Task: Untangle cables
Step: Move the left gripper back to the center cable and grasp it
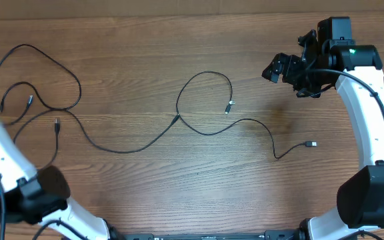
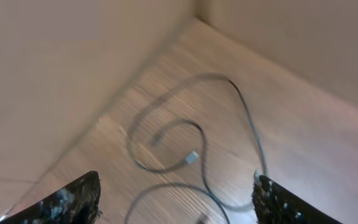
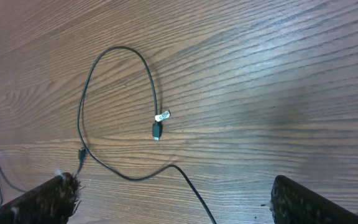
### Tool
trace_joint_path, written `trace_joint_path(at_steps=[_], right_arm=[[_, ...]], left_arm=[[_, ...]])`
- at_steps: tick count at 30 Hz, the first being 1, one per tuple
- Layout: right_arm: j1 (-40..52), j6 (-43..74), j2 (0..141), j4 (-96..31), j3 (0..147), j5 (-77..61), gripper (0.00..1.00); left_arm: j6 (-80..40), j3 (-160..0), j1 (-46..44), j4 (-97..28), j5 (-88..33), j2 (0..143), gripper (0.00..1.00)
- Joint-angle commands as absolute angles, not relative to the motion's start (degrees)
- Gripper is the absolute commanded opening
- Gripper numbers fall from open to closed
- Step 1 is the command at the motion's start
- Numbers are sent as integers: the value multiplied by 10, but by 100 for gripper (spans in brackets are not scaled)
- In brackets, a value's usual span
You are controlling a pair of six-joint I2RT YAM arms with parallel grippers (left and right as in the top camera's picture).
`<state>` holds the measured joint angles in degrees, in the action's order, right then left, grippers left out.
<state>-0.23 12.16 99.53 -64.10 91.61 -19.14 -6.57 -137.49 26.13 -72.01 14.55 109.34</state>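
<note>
Far left: left hand (image 2: 176, 180), black fingers spread wide, nothing between them, over the brown wood-grain desk (image 1: 145, 40); wrist view is blurred, shows curls of the thin black flexible cables (image 1: 119, 152) lying below it, close to a plain beige wall (image 2: 55, 62); overhead, those curls sit at the desk's left end with three small plug ends near each other; one strand runs right, dips, then rises to a crossing point (image 1: 177, 118) mid-desk; knotted or only overlapping there, cannot tell; above the crossing is a teardrop loop (image 1: 205, 73) ending in a silver-tipped plug (image 1: 229, 107); another strand wanders on right to a silver plug end (image 1: 311, 143); far right: right hand (image 1: 282, 67), fingers wide apart, holding nothing, touching no cable
</note>
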Motion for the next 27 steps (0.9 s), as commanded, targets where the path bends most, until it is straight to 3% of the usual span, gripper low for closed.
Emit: trace_joint_path(at_steps=[1, 3, 4, 6, 14, 16, 20, 22, 23, 27], right_arm=[[0, 121, 981, -639, 929, -194, 98], [0, 121, 981, -638, 929, -194, 98], [0, 122, 981, -635, 929, -194, 100], [0, 123, 981, -632, 929, -194, 100], [0, 121, 981, -639, 929, -194, 100], [0, 121, 981, -643, 929, -194, 100], [0, 121, 981, -642, 929, -194, 100], [0, 121, 981, -641, 929, -194, 100], [0, 121, 981, -642, 929, -194, 100], [0, 121, 981, -641, 929, -194, 100]], left_arm=[[39, -1380, 184, -744, 45, 1121, 75], [161, -1380, 144, -779, -104, 1134, 74], [273, -1380, 109, -837, -258, 1149, 71], [314, -1380, 71, -893, -339, 1172, 70], [341, -1340, -73, -963, -280, 1253, 61], [333, -1296, -97, -948, -264, 1252, 54], [267, -1189, -125, -865, -249, 1251, 50], [234, -1143, -131, -820, -246, 1251, 56], [224, -1089, -140, -776, -236, 1250, 100], [148, -1014, -170, -705, -122, 1240, 100]])
